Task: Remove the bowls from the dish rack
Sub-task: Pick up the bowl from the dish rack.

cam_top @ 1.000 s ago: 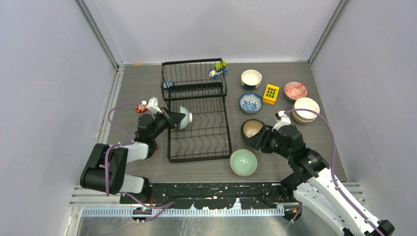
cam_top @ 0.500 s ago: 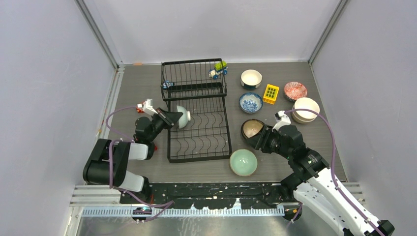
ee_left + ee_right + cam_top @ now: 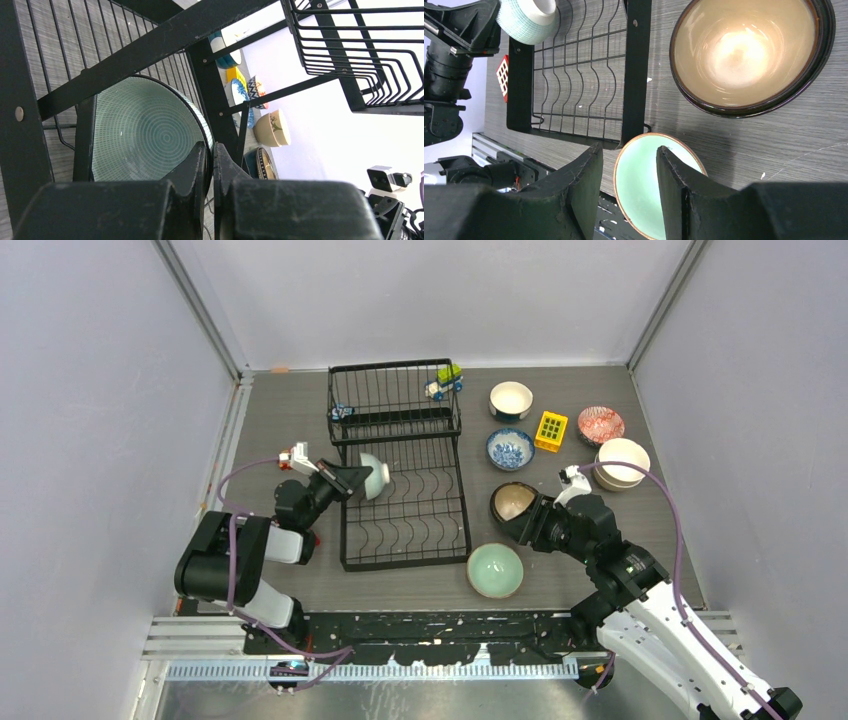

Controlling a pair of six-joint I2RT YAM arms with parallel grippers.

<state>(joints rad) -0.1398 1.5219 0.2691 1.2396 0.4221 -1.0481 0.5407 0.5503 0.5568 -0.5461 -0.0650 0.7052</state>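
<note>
Since a second ago the left arm's elbow has swung up and in, and the left gripper with its teal bowl has crept a touch toward the back of the dish rack; right arm has not budged

Progress: nearly done. Six spots already unloaded on the table to the right of the rack: white bowl, blue-and-white bowl, red-patterned bowl, cream bowls stacked, brown bowl, pale green bowl by the rack's near right corner. Only the teal one is left at the rack, as far as I can see. It stands on edge at the left side rail, mid rack; can't tell if it is clear of the wires yet

Left hand: jaws pinched tight on the teal bowl's rim, one finger inside, one outside, seen plainly in the wrist view

Right gripper: roughly half open, empty, hanging over the table between brown and pale green bowls, touching neither

Left to do, I'd judge: carry the teal bowl out and set it down on the table

Toy on the raised back section and yellow block are not part of this
</note>
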